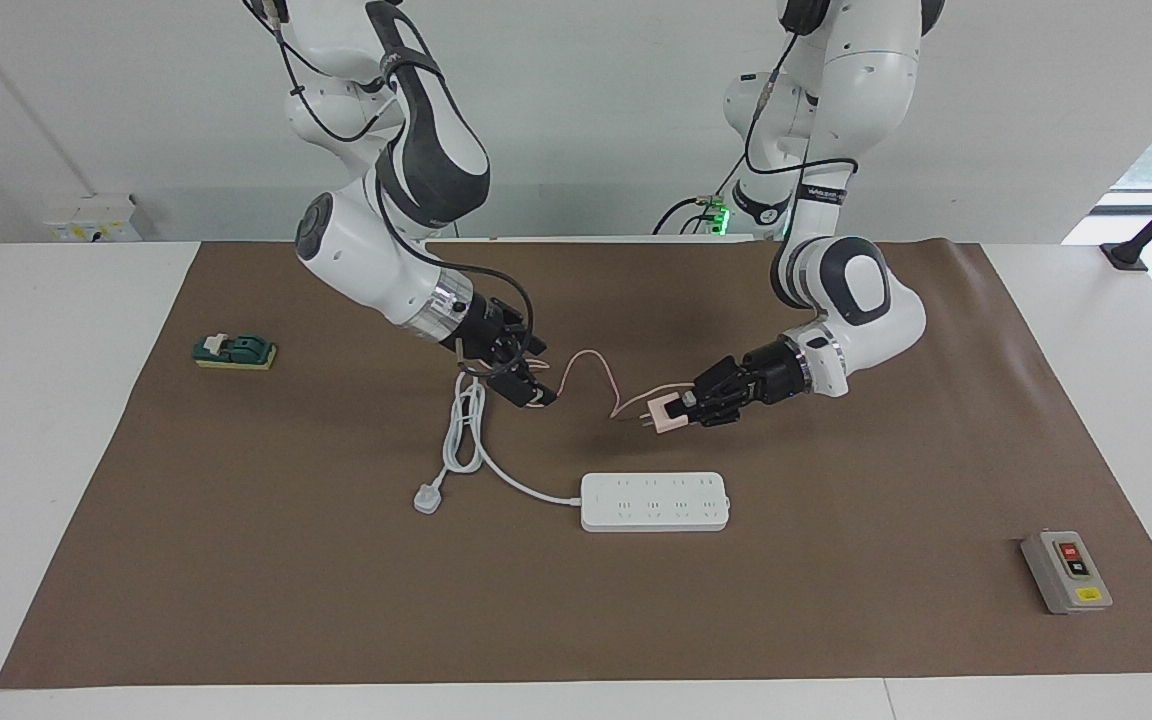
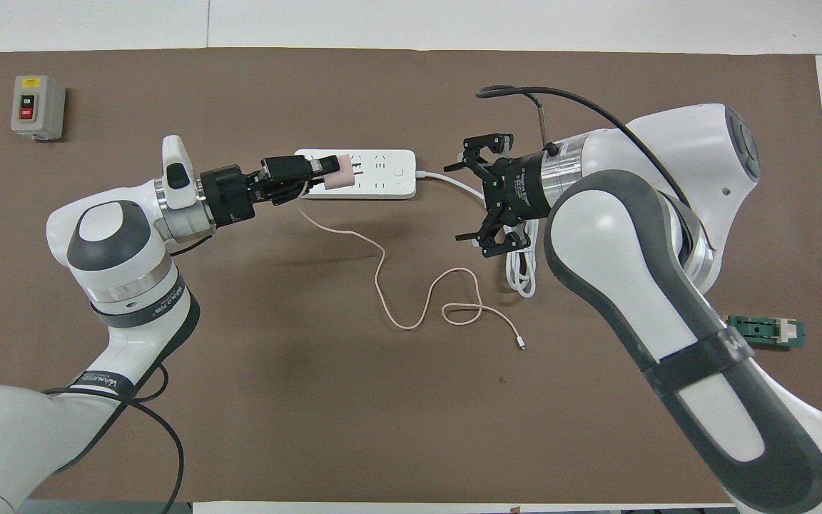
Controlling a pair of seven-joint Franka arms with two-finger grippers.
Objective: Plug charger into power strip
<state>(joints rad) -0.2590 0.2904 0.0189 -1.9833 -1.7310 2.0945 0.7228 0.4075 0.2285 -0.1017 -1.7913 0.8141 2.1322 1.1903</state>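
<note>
Readable text: none with certainty. Grey switch box point(image 2: 38, 107): one black and one red button plus a yellow label, lettering illegible. Black bands on both arms point(image 2: 106, 380) carry white lettering, too small to read.

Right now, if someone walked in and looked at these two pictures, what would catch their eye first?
Probably the left gripper, shut on the pale-pink charger and holding it in the air with its prongs bare, its thin pink cable trailing in loops onto the brown mat. The white power strip lies mid-table with nothing plugged in. The right gripper hangs open above the strip's coiled white cord.
</note>
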